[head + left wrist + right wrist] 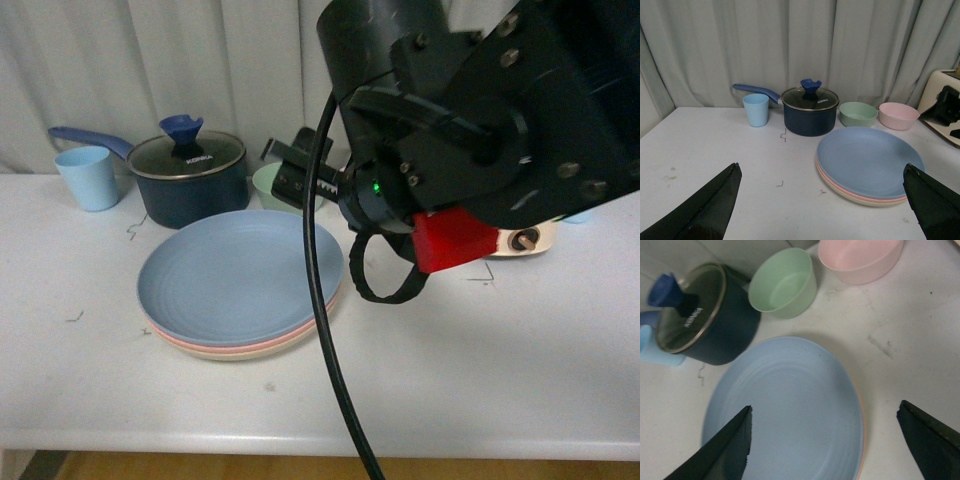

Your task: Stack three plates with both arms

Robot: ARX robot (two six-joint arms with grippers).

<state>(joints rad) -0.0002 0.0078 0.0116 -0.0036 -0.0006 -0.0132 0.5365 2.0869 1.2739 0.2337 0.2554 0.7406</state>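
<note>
The three plates lie in one stack on the white table. The blue plate (235, 280) is on top, with the pink plate's rim (215, 343) under it and the beige plate's rim (235, 354) at the bottom. The stack also shows in the left wrist view, where the blue plate (867, 160) is apart from my open left gripper (821, 165), which is empty and high over the table. My right arm (470, 130) fills the upper right of the front view. Its open gripper (824, 405) hangs empty above the blue plate's (785, 405) right side.
Behind the stack stand a dark blue lidded pot (190, 175), a light blue cup (88, 178), a green bowl (858, 113) and a pink bowl (898, 115). A cream appliance (940, 95) sits at the back right. A black cable (325, 330) hangs across the front view.
</note>
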